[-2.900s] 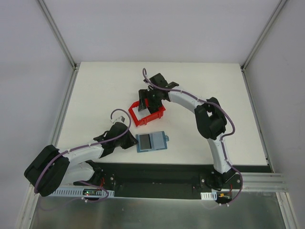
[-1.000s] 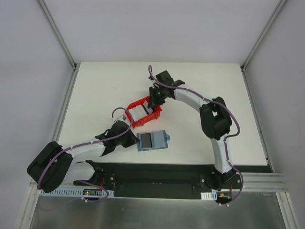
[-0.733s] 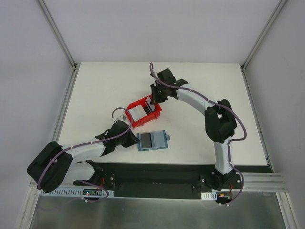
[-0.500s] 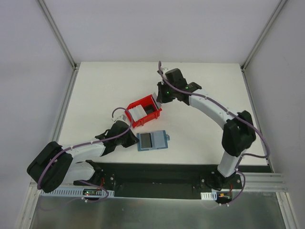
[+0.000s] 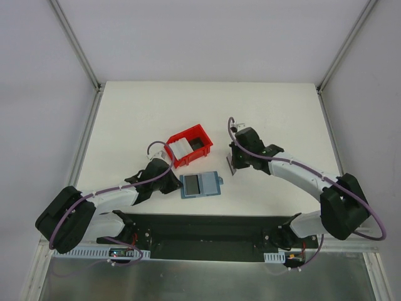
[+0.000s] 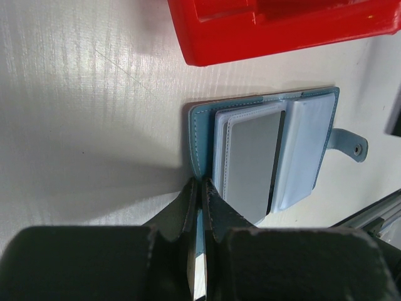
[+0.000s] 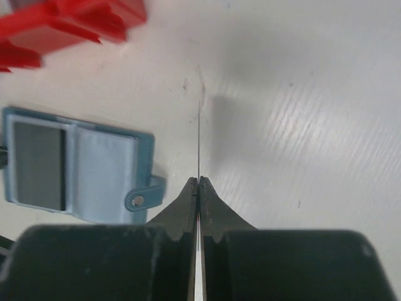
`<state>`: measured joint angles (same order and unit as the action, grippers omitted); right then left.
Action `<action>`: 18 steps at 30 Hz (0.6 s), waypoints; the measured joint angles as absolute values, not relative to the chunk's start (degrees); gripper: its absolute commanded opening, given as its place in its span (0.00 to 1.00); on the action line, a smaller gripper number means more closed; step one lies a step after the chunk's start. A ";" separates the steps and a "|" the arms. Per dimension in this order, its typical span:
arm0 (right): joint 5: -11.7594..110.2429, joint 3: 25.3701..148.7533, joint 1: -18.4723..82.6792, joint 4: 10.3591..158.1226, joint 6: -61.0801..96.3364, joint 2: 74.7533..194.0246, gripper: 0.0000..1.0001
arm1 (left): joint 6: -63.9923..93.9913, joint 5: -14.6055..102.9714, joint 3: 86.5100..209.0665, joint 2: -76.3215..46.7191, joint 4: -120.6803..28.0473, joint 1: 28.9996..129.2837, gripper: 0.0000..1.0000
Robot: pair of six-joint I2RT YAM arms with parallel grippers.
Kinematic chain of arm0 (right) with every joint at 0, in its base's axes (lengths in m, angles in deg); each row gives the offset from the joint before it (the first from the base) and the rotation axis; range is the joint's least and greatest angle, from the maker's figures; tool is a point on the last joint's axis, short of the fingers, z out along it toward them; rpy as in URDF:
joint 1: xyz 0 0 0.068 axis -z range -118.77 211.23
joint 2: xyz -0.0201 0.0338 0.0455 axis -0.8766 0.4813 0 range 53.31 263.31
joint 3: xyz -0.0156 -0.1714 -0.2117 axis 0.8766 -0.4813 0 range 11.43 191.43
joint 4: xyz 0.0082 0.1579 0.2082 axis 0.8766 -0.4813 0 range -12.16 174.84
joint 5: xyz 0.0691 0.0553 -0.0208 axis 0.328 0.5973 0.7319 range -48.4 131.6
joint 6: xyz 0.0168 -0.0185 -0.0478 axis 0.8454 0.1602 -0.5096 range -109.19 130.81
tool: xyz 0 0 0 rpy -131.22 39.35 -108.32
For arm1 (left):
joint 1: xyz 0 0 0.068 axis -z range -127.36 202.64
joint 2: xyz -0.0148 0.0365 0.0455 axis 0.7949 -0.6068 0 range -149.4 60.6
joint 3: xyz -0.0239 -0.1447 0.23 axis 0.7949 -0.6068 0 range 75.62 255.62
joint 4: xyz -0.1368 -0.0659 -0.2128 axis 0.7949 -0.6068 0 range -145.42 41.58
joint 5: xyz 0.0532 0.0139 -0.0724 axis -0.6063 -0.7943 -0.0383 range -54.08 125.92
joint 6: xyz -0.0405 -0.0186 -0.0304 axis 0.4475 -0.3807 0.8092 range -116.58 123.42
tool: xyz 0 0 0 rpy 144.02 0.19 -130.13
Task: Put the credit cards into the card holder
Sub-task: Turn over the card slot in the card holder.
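L gripper (image 6: pixel 199 188) is clenched on the left edge of the holder (image 6: pixel 266 157), lower centre of the L wrist view, prob. to pin it flat and open w/ pockets facing up. R gripper (image 7: pixel 198 182) is pinched on one card (image 7: pixel 198 135), seen edge-on as a thin line, just right of the holder in the top view. That grip prob. lets the card's edge lead into a slot. More cards (image 5: pixel 180 147) sit in the bin (image 5: pixel 188 131), centre frame, above the holder. Held card isn't in yet.

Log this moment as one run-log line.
left gripper: shut on card holder edge | right gripper: shut on credit card, right of holder | other cards: in red bin
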<state>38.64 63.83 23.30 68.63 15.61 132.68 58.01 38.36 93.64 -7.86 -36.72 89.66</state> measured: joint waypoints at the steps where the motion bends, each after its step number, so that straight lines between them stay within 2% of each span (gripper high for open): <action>1: 38.40 62.43 23.10 68.91 15.94 133.14 0.00 | 58.01 38.38 93.64 -7.84 -36.74 89.66 0.00; 11: 38.18 58.43 21.96 70.60 16.35 135.74 0.02 | 58.01 38.42 93.62 -7.36 -37.17 89.66 0.00; 18: 38.16 58.47 21.96 72.21 16.24 136.77 0.07 | 58.01 38.45 93.64 -7.56 -37.11 89.66 0.00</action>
<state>38.16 58.47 21.96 72.21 16.24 136.77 58.01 38.45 93.64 -7.56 -37.11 89.66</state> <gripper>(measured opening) 0.054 0.007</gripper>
